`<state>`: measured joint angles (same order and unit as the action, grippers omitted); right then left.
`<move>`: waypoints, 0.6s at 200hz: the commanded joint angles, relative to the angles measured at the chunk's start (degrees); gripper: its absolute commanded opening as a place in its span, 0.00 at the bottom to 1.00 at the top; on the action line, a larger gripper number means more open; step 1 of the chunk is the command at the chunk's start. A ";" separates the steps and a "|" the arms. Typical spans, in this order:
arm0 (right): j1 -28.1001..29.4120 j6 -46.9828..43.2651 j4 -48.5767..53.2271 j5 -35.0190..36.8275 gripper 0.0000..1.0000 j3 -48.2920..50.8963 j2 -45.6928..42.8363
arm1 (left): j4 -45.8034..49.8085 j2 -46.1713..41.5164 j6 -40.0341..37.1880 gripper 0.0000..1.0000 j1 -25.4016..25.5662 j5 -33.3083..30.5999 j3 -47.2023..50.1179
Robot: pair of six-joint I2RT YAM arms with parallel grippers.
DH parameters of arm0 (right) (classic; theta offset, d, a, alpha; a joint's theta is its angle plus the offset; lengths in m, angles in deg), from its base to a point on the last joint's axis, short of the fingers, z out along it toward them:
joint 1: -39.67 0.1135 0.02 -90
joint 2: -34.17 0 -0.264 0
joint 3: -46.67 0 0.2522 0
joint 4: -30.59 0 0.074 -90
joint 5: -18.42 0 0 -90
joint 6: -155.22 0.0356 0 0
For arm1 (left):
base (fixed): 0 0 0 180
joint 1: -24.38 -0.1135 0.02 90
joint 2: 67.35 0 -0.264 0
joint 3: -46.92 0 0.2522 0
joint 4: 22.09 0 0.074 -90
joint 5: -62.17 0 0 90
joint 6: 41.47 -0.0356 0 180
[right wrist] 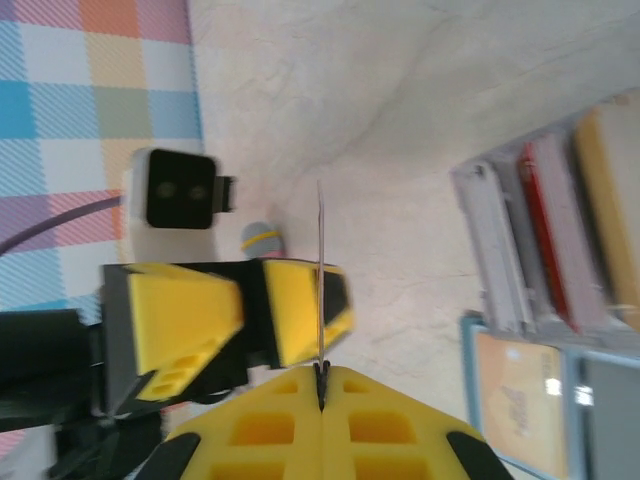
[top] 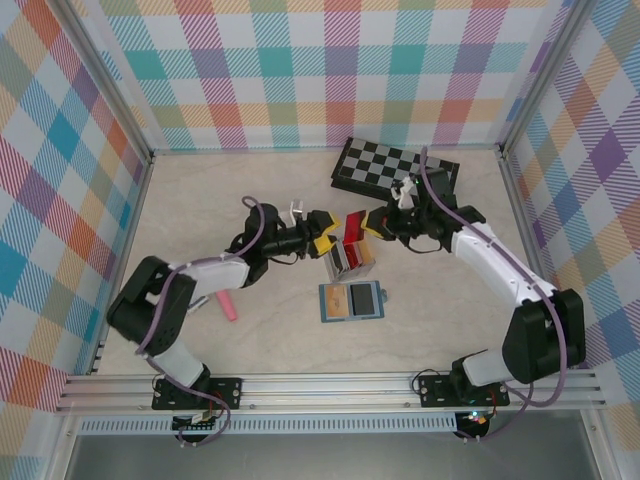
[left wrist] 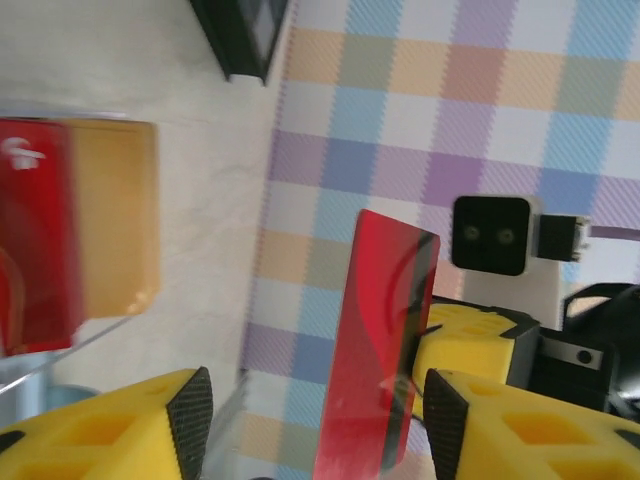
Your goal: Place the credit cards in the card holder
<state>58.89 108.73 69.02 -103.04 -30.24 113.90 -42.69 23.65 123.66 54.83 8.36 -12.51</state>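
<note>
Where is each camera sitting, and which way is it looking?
Top external: high above and behind the arms, looking down at the table; both arms, the left pincer and the right pincer show.
Left wrist: on the left arm, looking past its own open yellow fingers toward the plaid wall and the right pincer.
Right wrist: on the right arm, looking along its shut fingers over the table at the left pincer.
Shared: both wrist views show the red card the right pincer holds.

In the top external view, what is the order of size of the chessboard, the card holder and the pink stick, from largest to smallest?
1. chessboard
2. card holder
3. pink stick, clearly the smallest
</note>
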 commanded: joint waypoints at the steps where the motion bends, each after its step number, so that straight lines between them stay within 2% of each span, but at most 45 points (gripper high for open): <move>1: 1.63 -9.47 9.89 10.30 0.01 2.38 -3.81 | 33.31 -8.92 -18.87 0.63 1.63 -10.62 -2.13; 20: 5.73 -13.20 13.64 19.65 0.00 5.34 -5.66 | 51.40 -11.99 -27.09 0.64 4.55 -21.18 -4.66; 32: 8.40 -13.81 14.91 23.91 0.00 7.22 -5.98 | 55.86 -12.42 -29.01 0.64 6.25 -24.34 -4.42; 70: 15.75 -14.93 14.19 28.70 0.00 10.71 -4.23 | 54.72 -10.84 -26.82 0.64 11.72 -26.26 -1.08; 120: 16.37 -14.24 12.82 32.40 0.00 13.85 -2.29 | 52.14 -5.47 -25.57 0.55 15.54 -26.65 -1.86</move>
<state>75.13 95.77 82.00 -74.19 -17.94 111.27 9.13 16.13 98.50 69.00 -16.76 -14.11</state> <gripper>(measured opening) 0.050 0.566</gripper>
